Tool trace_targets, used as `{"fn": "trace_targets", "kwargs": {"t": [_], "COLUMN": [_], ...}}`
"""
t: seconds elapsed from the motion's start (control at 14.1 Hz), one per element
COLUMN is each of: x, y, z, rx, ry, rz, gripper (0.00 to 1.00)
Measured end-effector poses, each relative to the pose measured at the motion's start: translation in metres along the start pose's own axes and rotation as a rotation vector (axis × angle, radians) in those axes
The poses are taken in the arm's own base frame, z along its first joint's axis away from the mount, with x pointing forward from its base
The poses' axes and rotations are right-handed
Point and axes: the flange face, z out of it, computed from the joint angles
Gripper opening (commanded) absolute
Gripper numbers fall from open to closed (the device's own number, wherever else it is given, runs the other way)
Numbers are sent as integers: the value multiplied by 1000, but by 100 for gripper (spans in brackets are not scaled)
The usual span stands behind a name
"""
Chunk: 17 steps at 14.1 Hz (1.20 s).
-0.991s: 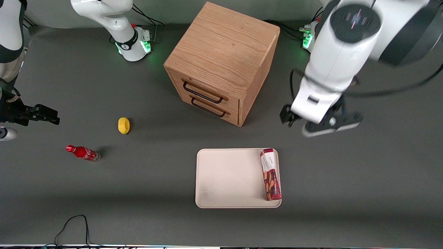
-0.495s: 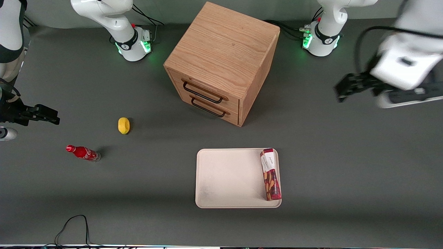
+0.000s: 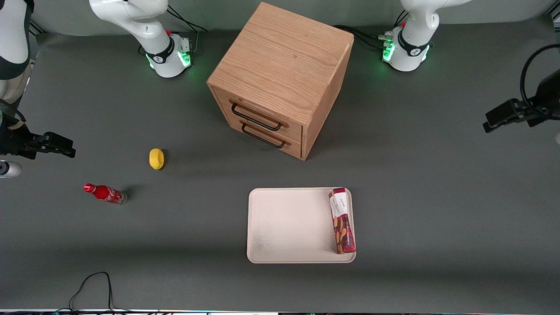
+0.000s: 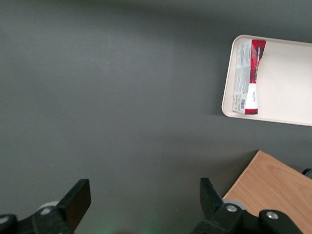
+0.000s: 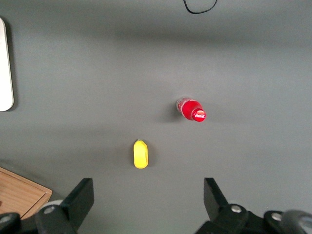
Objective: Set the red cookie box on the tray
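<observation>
Well, from my seat the job looks done. Starting with the surface, a dark grey mat, everything on it sits well away from my tool. The wooden drawer cabinet stands off toward the parked arm from the tool, both drawers closed. Next in size, the tray lies flat, nearer the front camera than the tool and well apart from it, and I see nothing resting on it except the box. The red cookie box lies along the tray's edge that faces my tool, inside the rim as far as I can judge, its white label end pointing toward the cabinet; the wrist view shows the same, with the box tucked against the rim of the tray.

My tool hangs at the working arm's end of the surface, its fingers spread wide with nothing between them, only bare mat below. In the front view the tool is well clear of the tray.

I judge nothing is left but parking the arm. The small red soda bottle and the yellow lemon-like item lie farthest from the tool and play no part.
</observation>
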Motion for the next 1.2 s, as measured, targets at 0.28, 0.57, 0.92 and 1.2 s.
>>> {"fn": "trace_targets", "kwargs": {"t": [0.28, 0.57, 0.92, 1.2], "x": [-1, -13, -14, -14], "y": [-9, -22, -25, -26], "z": [27, 31, 46, 57], "rx": [-1, 10, 16, 19], "ry": [42, 25, -8, -31], "rz": [-20, 42, 65, 63], "gripper": [100, 100, 100, 100]}}
